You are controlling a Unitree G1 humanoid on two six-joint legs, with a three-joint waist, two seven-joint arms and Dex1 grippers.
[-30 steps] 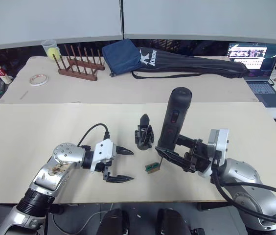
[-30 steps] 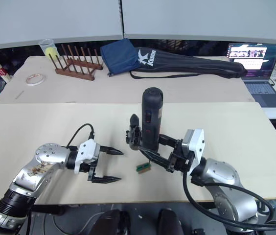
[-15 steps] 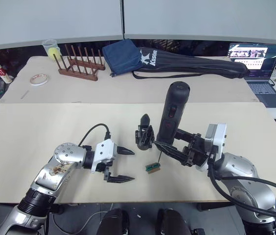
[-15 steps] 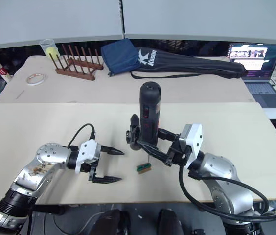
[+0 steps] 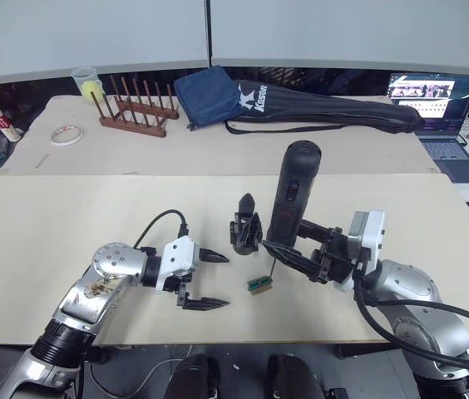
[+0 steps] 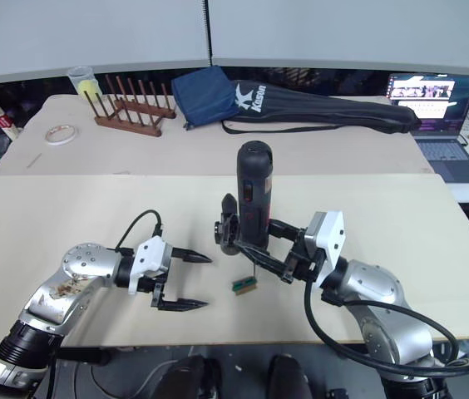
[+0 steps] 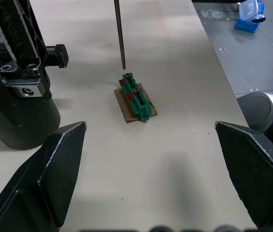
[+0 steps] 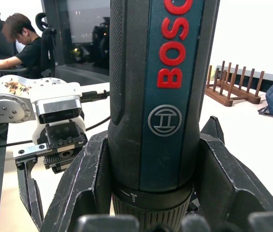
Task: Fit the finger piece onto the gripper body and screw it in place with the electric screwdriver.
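Note:
The gripper body (image 5: 245, 233), a chunky black block with one pointed finger sticking up, stands at the middle of the near table. Just to its right my right gripper (image 5: 283, 253) is shut on the electric screwdriver (image 5: 293, 195), held upright with a slight lean. Its black barrel with red lettering sits between my fingers (image 8: 85, 179) in the right wrist view. The thin bit (image 7: 119, 34) points down, ending just above the table beside a small green-and-brown block (image 7: 136, 97). My left gripper (image 5: 223, 281) stands open and holds nothing, to the left of that block. The finger piece is set on the gripper body.
On the far table are a wooden rack (image 5: 135, 109), a blue cloth bag (image 5: 209, 94), a long black zipped bag (image 5: 326, 110), a laptop (image 5: 436, 101), a tape roll (image 5: 66, 135) and a cup (image 5: 86, 81). A person (image 8: 16, 39) sits in the background.
My right gripper has carried the screwdriver slightly left, toward the gripper body, over the last second. The left arm has not moved.

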